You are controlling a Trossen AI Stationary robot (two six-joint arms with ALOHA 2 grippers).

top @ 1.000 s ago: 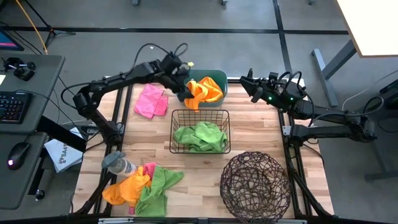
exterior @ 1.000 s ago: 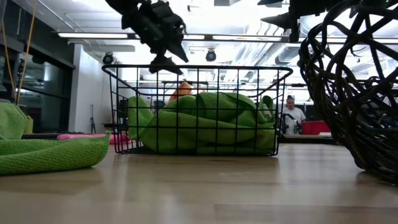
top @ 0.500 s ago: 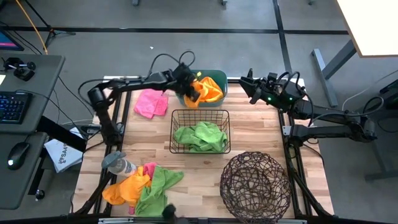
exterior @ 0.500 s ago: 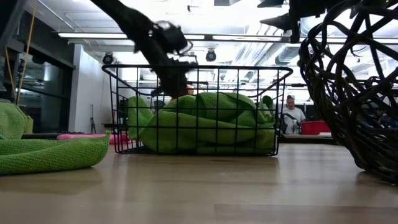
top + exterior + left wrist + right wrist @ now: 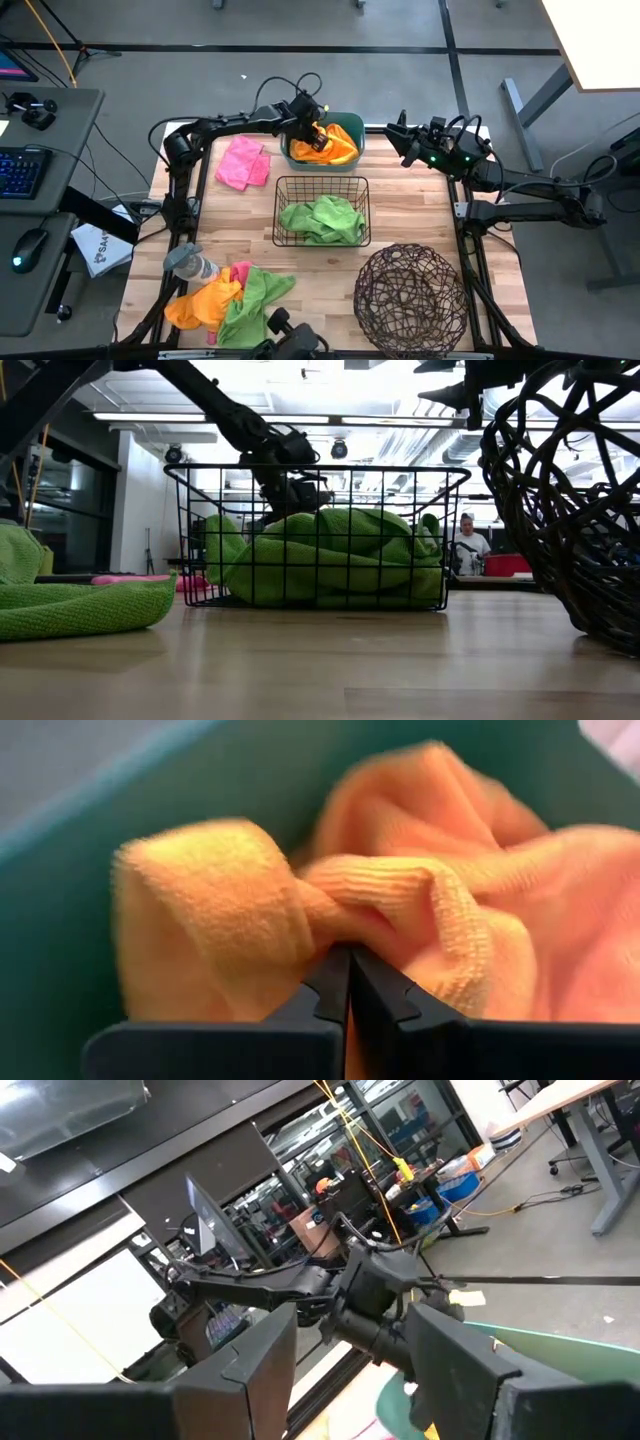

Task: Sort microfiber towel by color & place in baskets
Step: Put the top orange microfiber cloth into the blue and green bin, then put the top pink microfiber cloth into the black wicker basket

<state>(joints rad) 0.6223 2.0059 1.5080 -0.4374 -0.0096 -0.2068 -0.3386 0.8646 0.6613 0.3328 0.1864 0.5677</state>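
Observation:
An orange microfiber towel [image 5: 335,143] [image 5: 440,910] lies bunched inside the teal tub [image 5: 300,166] at the table's far edge. My left gripper [image 5: 314,134] [image 5: 350,960] is down in the tub, shut, with its tips against that towel. In the low view it [image 5: 290,488] shows behind the black wire basket [image 5: 322,185], which holds green towels [image 5: 322,220]. A pink towel [image 5: 243,162] lies flat left of the tub. My right gripper [image 5: 404,142] [image 5: 350,1370] hovers open off the tub's right side, with nothing between its fingers. My left gripper's shut fingertips [image 5: 335,970] push into a gathered fold of the orange towel [image 5: 330,925], where the creases run together. The fingers come slanting down from the table's left side. The towel rests in the tub, slack and crumpled.
A pile of orange [image 5: 198,305], green [image 5: 250,300] and pink [image 5: 240,270] towels lies at the near left, beside a grey bottle [image 5: 190,264]. The round twig basket [image 5: 410,298] stands at the near right. Bare wood lies between the wire basket and the pile.
My left gripper has gone toward the table's far right and down into the teal tub. The orange towel, which hung over the tub's near rim, now lies wholly inside the tub.

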